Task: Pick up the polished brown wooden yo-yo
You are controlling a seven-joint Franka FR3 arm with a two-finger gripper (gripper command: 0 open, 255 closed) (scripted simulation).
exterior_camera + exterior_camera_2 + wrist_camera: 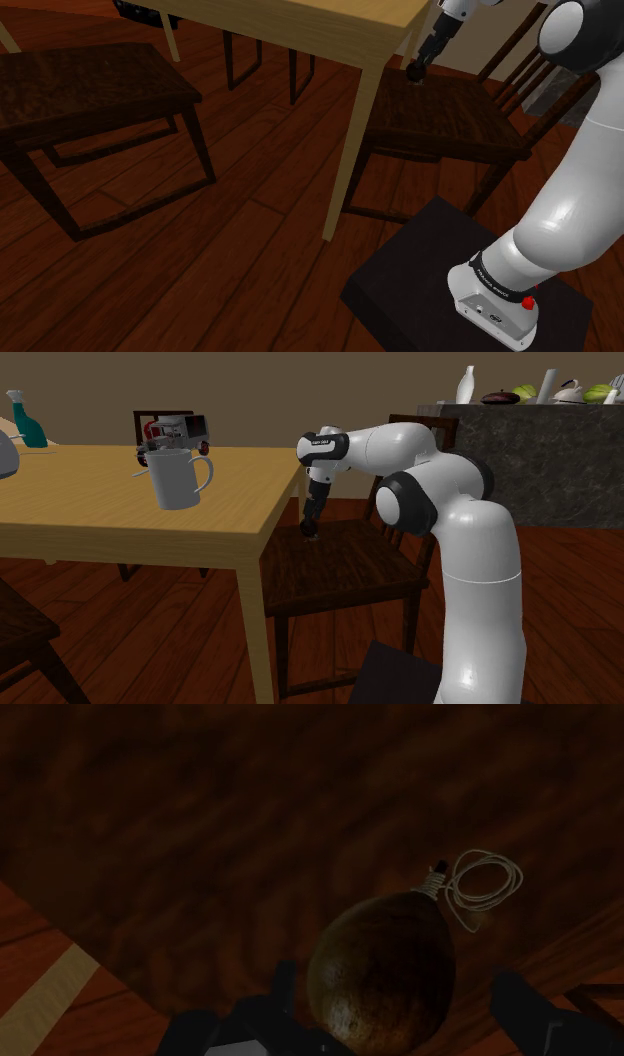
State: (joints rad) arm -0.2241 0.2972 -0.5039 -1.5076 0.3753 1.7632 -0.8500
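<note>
So, in your shoulder view the gripper [417, 74] sat upper right, tips down at the dark chair seat [445, 125]. Second exterior view: frame centre, beside the table [150, 512] corner. Wrist view: the brown yo-yo [380, 969] lay on that seat between spread fingers [525, 1004], ungripped.

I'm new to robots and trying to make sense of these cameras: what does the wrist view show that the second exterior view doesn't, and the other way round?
Wrist view: the brown yo-yo up close, lying between the open fingers, with its white string looped beside it. Second exterior view: most of the white arm, the table with a white mug on it, and a counter behind. Both: the gripper low over the dark chair seat.
</note>
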